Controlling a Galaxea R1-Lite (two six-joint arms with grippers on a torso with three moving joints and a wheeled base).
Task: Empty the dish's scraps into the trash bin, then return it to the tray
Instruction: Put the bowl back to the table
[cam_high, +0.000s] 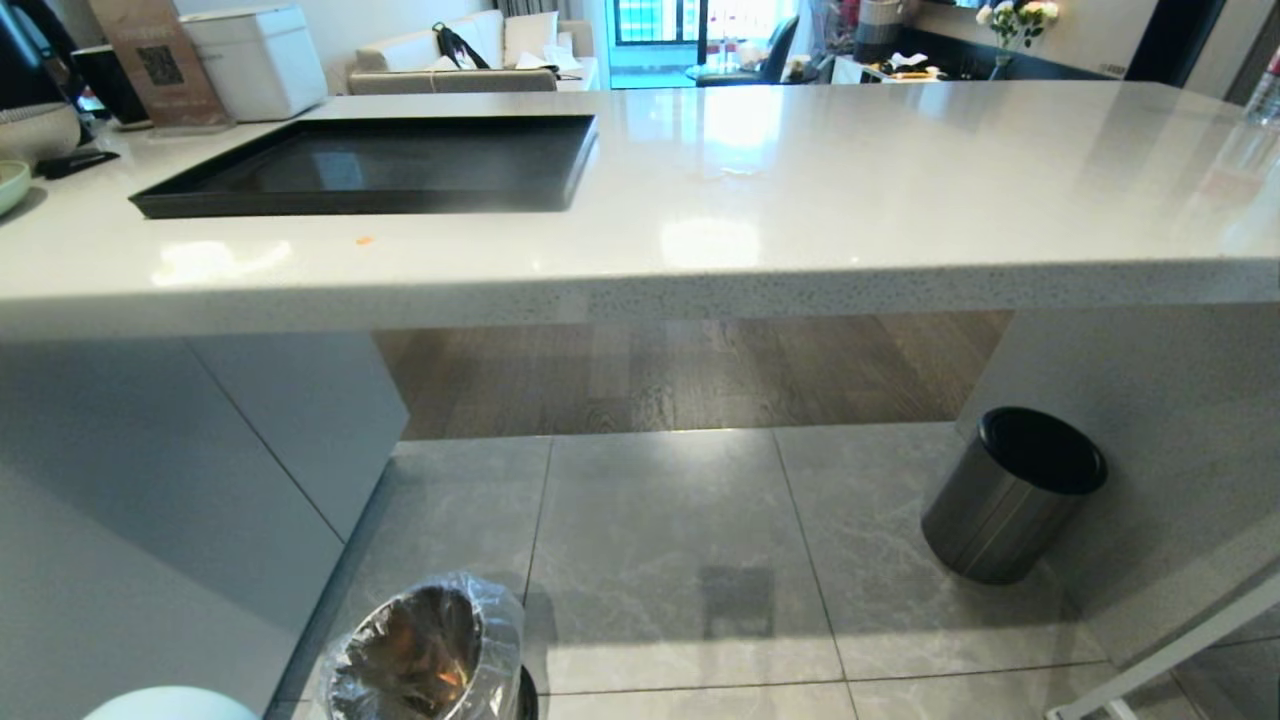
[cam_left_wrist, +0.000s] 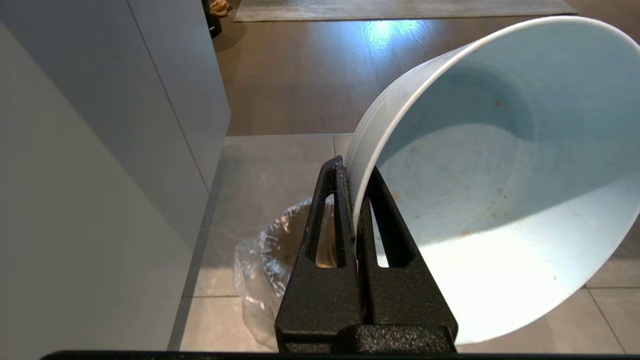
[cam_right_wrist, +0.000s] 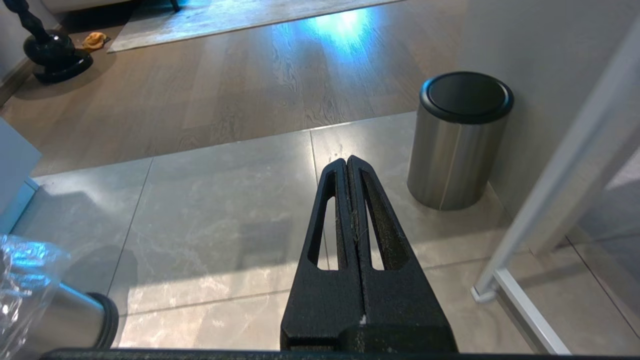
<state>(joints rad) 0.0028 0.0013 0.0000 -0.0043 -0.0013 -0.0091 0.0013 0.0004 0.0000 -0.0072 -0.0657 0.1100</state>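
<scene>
My left gripper (cam_left_wrist: 355, 167) is shut on the rim of the dish (cam_left_wrist: 500, 190), a pale blue-white bowl held tilted on edge with its opening facing the camera. Only small orange specks show inside it; the scraps are out of view. The trash bin (cam_left_wrist: 265, 280), shiny metal with a crinkly clear bag, stands on the floor just below and beside the dish. In the head view the trash bin (cam_high: 425, 650) is at the bottom left, with the dish's edge (cam_high: 170, 705) next to it. The black tray (cam_high: 350, 203) lies bare on the counter. My right gripper (cam_right_wrist: 347, 161) hangs shut and holds nothing.
A dark steel bin with a black top (cam_high: 1010, 495) stands by the counter's right support. The white counter (cam_high: 750, 200) overhangs the floor, with cabinet panels (cam_high: 150, 480) on the left. A green plate (cam_high: 10, 185) and a grey bowl (cam_high: 35, 130) sit far left. A white frame leg (cam_right_wrist: 505, 280) is on the right.
</scene>
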